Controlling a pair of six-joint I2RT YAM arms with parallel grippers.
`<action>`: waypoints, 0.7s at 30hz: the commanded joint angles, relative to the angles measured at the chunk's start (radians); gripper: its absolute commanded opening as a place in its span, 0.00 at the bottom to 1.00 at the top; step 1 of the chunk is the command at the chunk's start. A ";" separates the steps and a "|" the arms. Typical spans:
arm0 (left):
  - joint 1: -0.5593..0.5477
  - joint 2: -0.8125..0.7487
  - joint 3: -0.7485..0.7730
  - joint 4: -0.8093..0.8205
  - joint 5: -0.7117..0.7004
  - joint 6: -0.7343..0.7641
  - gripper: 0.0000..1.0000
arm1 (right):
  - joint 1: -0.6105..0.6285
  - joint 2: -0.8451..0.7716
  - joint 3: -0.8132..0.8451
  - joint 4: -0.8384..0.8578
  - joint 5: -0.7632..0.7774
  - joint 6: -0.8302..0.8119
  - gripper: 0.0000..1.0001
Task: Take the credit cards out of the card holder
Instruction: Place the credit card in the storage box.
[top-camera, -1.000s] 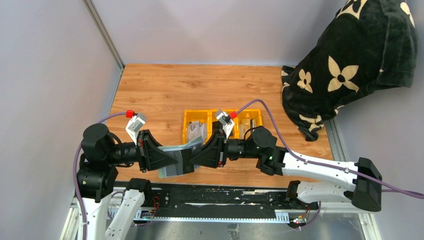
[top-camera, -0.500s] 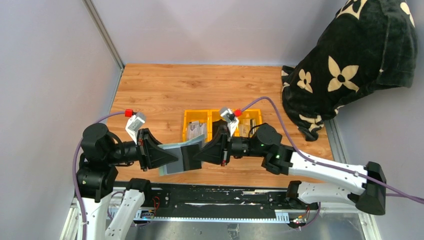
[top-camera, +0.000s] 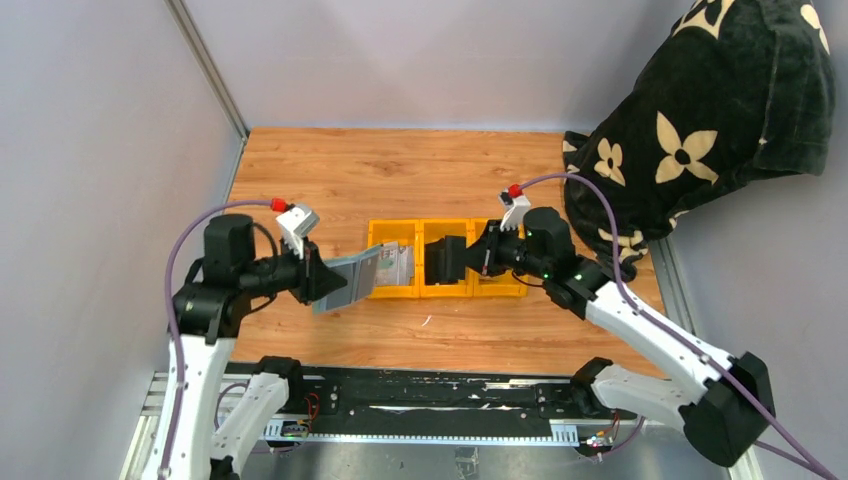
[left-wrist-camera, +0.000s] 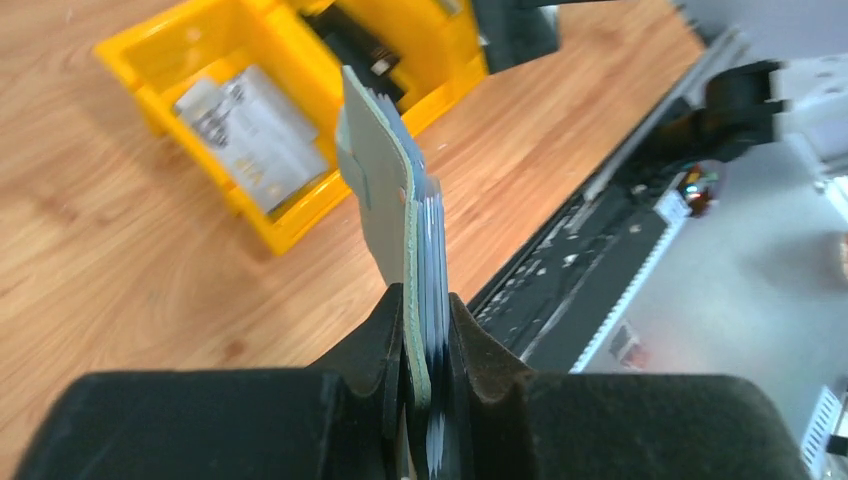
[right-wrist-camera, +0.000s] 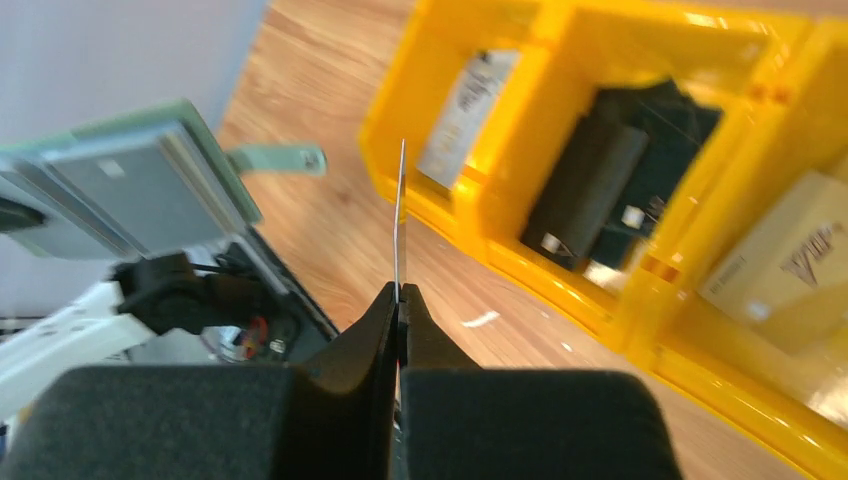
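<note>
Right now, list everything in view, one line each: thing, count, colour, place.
table: one, light wood, under everything
bin: one, yellow, three compartments, mid-table
silver card: at least one, silver-grey, bin's left compartment
black objects: at least two, black, bin's middle compartment
cream item: one, cream, bin's right compartment
cloth: one, black with cream flowers, far right corner
card holder: one, sage green, held off the table left of the bin
tucked cards: count unclear, bluish edges, inside the card holder
gripped card: one, seen edge-on so colour unclear, near the bin
left tool: one, black, shut on the card holder
right tool: one, black, shut on the gripped card
</note>
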 joint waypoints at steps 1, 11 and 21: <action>-0.006 0.138 -0.014 -0.037 -0.143 0.110 0.00 | -0.025 0.110 0.003 -0.088 0.034 -0.079 0.00; -0.006 0.345 0.078 -0.046 -0.315 0.366 0.00 | -0.029 0.462 0.161 -0.083 0.014 -0.124 0.00; -0.006 0.602 0.016 -0.047 -0.533 0.632 0.01 | -0.028 0.582 0.219 -0.086 0.086 -0.128 0.36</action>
